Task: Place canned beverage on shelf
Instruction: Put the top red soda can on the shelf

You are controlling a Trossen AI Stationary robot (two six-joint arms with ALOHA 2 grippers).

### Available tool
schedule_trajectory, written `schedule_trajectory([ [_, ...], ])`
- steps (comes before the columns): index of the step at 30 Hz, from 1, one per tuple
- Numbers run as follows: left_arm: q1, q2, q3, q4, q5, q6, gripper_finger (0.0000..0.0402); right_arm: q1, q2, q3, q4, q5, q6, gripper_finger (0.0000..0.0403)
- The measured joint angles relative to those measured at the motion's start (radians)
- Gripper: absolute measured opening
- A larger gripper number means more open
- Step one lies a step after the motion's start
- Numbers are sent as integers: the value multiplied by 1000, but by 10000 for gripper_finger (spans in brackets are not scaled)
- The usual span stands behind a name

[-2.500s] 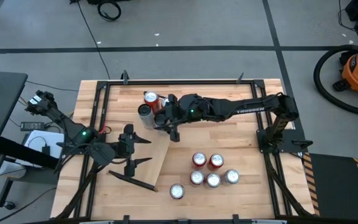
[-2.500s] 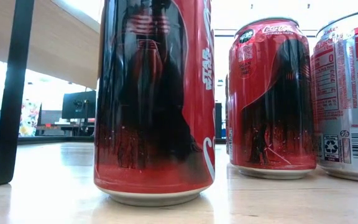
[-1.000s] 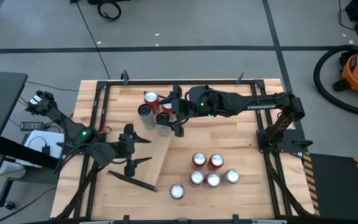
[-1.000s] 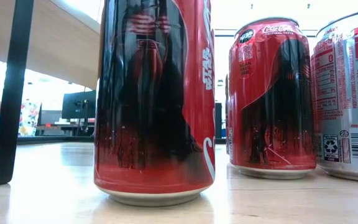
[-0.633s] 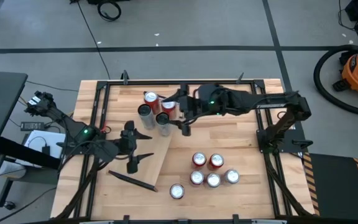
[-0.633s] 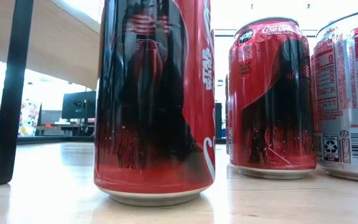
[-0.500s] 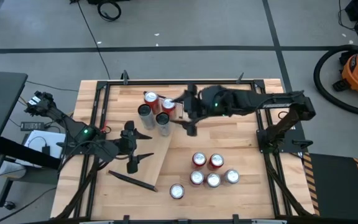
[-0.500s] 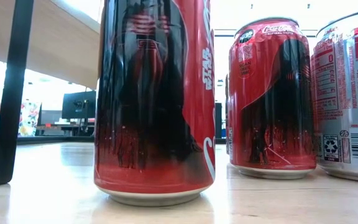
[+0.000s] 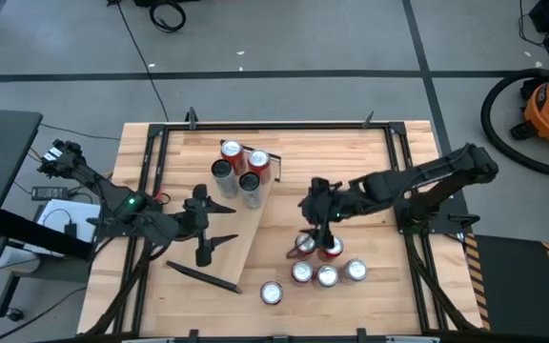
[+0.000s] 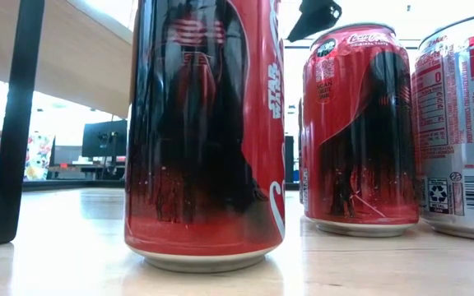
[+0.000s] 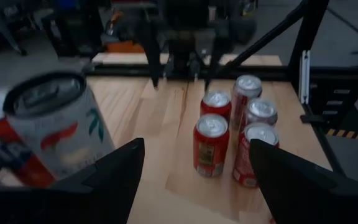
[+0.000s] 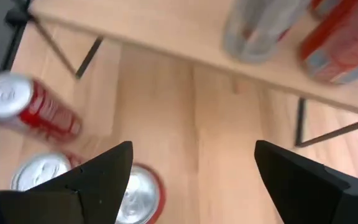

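While right gripper hovers, clustered cans crowd below.

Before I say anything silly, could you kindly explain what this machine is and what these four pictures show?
It is a robot with two dark arms at a wooden table, each ending in a two-finger gripper. One camera looks straight down, one sits at table height among the cans, and one rides on each wrist. Four cans stand on the shelf, a raised pale plank. Six more cans wait on the table. The right gripper hovers open over that group, holding nothing. The left gripper waits open beside the shelf, also empty.
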Motion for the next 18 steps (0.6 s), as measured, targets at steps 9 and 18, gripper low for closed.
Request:
schedule_trajectory([
  [9,12,-1,0,58,-8,74,302,-28,13,-146,407,78,-145,347],
  [18,-11,-2,0,276,-23,291,302,-62,14,-335,874,91,-182,347],
])
